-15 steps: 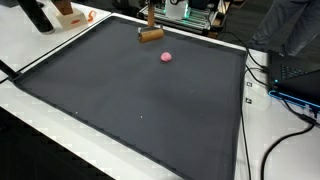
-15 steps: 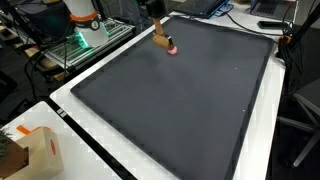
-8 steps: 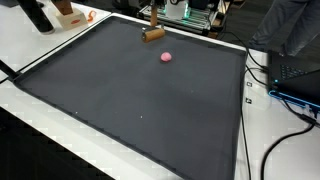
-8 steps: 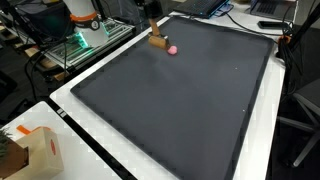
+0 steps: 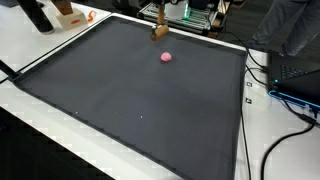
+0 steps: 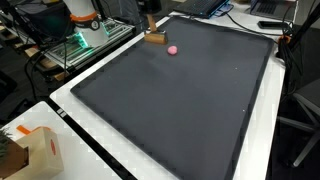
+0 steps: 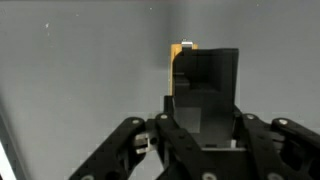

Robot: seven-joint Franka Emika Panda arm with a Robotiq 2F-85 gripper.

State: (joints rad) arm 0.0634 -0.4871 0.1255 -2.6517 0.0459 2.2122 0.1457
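Observation:
My gripper (image 5: 158,20) hangs at the far edge of the black mat (image 5: 130,95), shut on a tan wooden tool with a handle, and most of the arm is cut off by the frame. In an exterior view the wooden tool (image 6: 155,38) hovers just above the black mat (image 6: 190,100), with the gripper (image 6: 149,26) above it. A small pink ball (image 5: 166,57) lies on the mat a short way off; the pink ball (image 6: 173,49) is apart from the tool. In the wrist view the tool (image 7: 181,62) shows tan behind a black part between the fingers of the gripper (image 7: 203,98).
White table (image 5: 60,140) surrounds the mat. Cables (image 5: 285,125) and a laptop (image 5: 300,80) lie along one side. A cardboard box (image 6: 35,150) stands at a corner. The robot base (image 6: 82,15) and electronics (image 5: 200,15) sit behind the mat.
The tool, in my gripper, has shifted away from the pink ball toward the mat's far edge. The ball has stayed put.

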